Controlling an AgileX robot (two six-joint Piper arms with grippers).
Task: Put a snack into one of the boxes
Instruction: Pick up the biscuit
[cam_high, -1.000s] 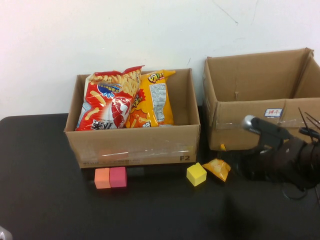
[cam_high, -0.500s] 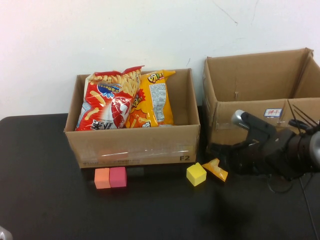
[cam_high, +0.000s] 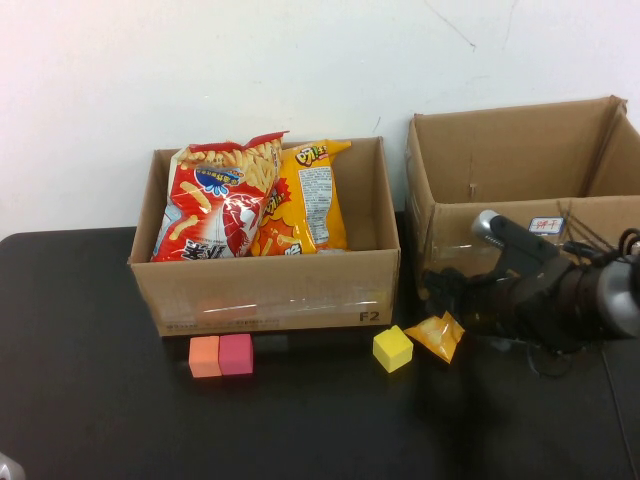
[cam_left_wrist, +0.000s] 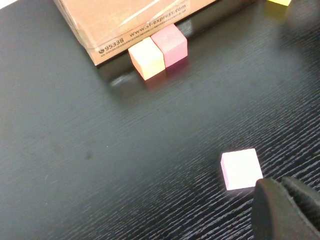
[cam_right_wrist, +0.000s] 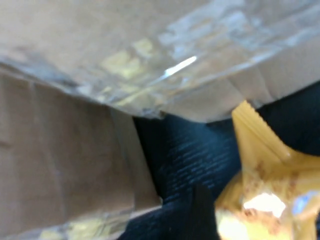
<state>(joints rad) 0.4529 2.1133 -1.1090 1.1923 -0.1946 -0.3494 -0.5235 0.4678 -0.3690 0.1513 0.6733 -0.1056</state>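
A small orange snack packet (cam_high: 437, 337) lies at the table just in front of the right cardboard box (cam_high: 470, 245). My right gripper (cam_high: 452, 312) reaches from the right and is beside the packet's upper edge. The packet fills the near part of the right wrist view (cam_right_wrist: 265, 195), beside one dark finger (cam_right_wrist: 202, 215). The left cardboard box (cam_high: 270, 290) holds a red chip bag (cam_high: 215, 205) and an orange chip bag (cam_high: 305, 195). My left gripper (cam_left_wrist: 282, 186) is shut and empty, low over the table next to a pale pink cube (cam_left_wrist: 241, 169).
An orange cube (cam_high: 204, 356) and a pink cube (cam_high: 236, 353) sit against the left box's front. A yellow cube (cam_high: 392, 348) lies just left of the snack packet. A narrow gap separates the two boxes. A white wall stands behind them.
My right gripper moved left to the snack packet. The packet now stands tilted with one edge raised. The left arm has not moved.
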